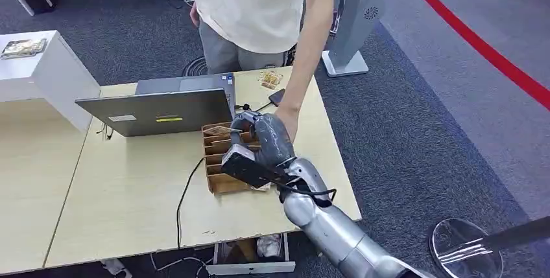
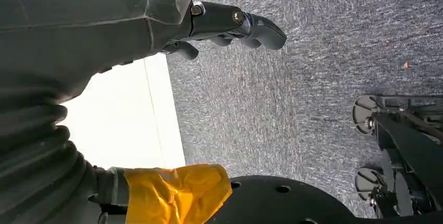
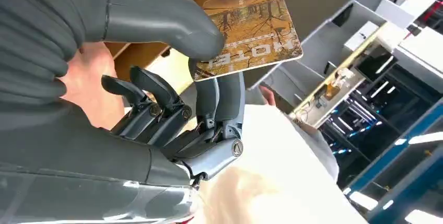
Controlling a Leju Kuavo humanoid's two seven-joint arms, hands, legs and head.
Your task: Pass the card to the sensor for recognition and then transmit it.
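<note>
Right hand [image 1: 259,137] at frame centre, over the card box [image 1: 224,161], pinching the card [image 3: 251,33] between thumb and fingers. Left hand [image 2: 230,25] hanging, holding nothing, fingers loosely curled. Picking up looks done; next, carrying to the sensor, not identifiable here.

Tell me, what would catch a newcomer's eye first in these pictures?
First, the silver right arm reaching over the wooden table, its right hand above a brown slotted card box beside an open laptop. Close up, that hand pinches a hotel card with a forest picture between thumb and fingers. A person in a pale shirt stands just across the table, one hand near the robot's.
</note>
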